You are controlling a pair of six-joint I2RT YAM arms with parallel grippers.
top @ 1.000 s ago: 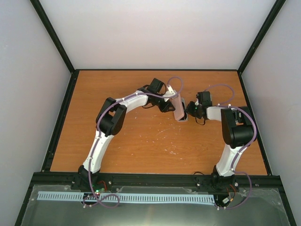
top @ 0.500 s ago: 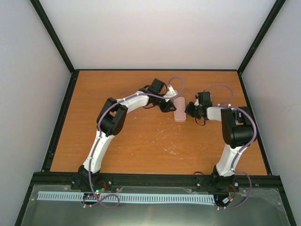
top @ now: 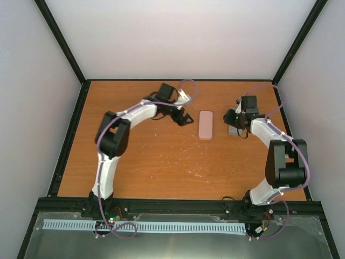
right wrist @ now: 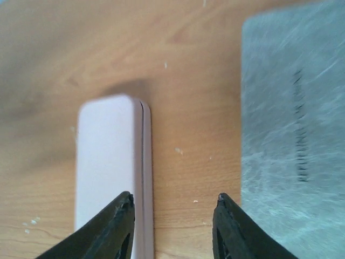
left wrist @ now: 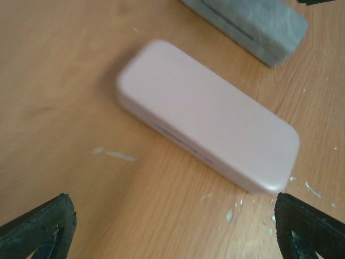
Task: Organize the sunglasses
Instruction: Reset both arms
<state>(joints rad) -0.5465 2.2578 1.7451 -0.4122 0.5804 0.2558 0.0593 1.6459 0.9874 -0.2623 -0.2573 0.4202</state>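
No sunglasses show in any view. A closed pink case (top: 205,125) lies flat on the table between the two arms; it is also in the left wrist view (left wrist: 207,129) and the right wrist view (right wrist: 108,172). My left gripper (top: 185,118) hangs just left of it, open wide (left wrist: 172,237) over bare wood, the case ahead of its fingertips (left wrist: 40,226). My right gripper (top: 232,120) stands right of the case, open (right wrist: 175,216), with only table between its fingers (right wrist: 116,229). A grey case (top: 235,131) lies under the right gripper.
The grey case (left wrist: 250,24) lies close beside the pink one, closed (right wrist: 294,140). Black frame rails (top: 178,205) border the wooden table (top: 161,162), and pale walls stand on three sides. White scuff marks (top: 197,174) dot the wood.
Both grippers opened and moved away from the pink case, which lies flat on the table. The left arm drew back left, the right arm back right.
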